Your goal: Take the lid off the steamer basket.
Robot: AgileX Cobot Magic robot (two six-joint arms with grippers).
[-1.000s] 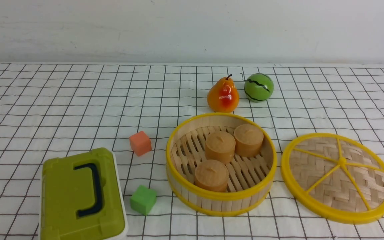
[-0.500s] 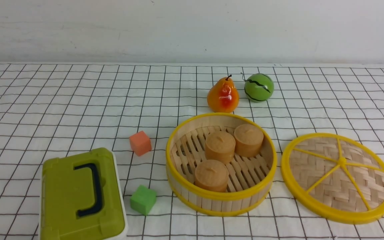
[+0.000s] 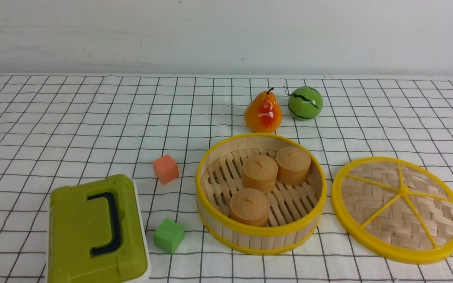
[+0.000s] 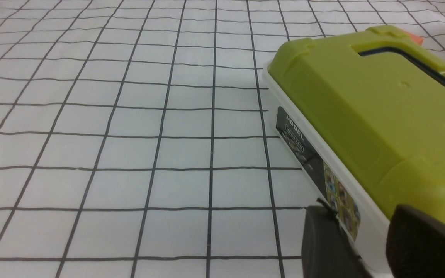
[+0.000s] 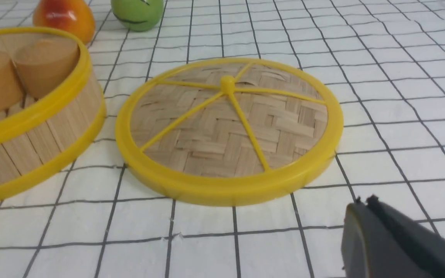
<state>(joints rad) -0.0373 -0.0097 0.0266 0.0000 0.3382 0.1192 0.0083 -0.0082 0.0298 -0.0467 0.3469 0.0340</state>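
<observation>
Front view: bare cloth separates basket from lid; right pincer pressed together.

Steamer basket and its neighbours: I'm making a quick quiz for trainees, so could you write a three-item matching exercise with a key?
1. lid
2. steamer basket
3. green block

A. holds three small brown tubs
B. between the box and the basket
C. flat on the table, right of the basket

1-C, 2-A, 3-B

front view | change since earlier pictures: none visible | movement toward any hour, 12 round to 11: none
</observation>
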